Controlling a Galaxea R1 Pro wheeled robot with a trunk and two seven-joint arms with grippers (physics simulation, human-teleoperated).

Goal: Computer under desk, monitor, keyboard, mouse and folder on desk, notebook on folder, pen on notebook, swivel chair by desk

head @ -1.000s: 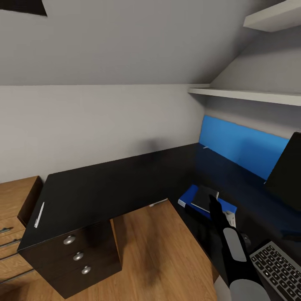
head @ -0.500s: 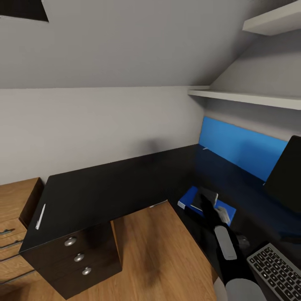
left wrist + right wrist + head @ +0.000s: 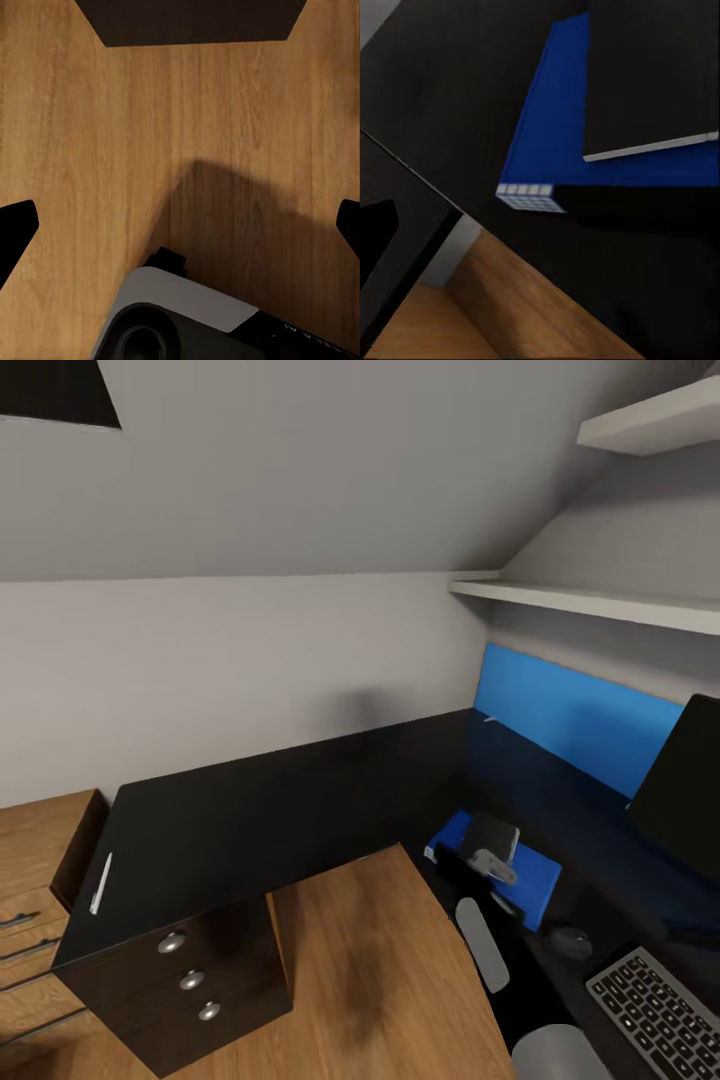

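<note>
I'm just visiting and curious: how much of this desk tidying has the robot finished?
Done, it seems: the bright blue folder lies on the black-topped desk by the small black mouse and grey-framed keyboard, with the dark thin notebook stacked on it. Nothing is in hand. Left: the slim pale pen still lies at the desk's far end.

No readable txt anywhere I look. Keyboard [image 3: 655, 1010] keycaps too small to read; faint marks on my arm in left wrist view, illegible.
</note>
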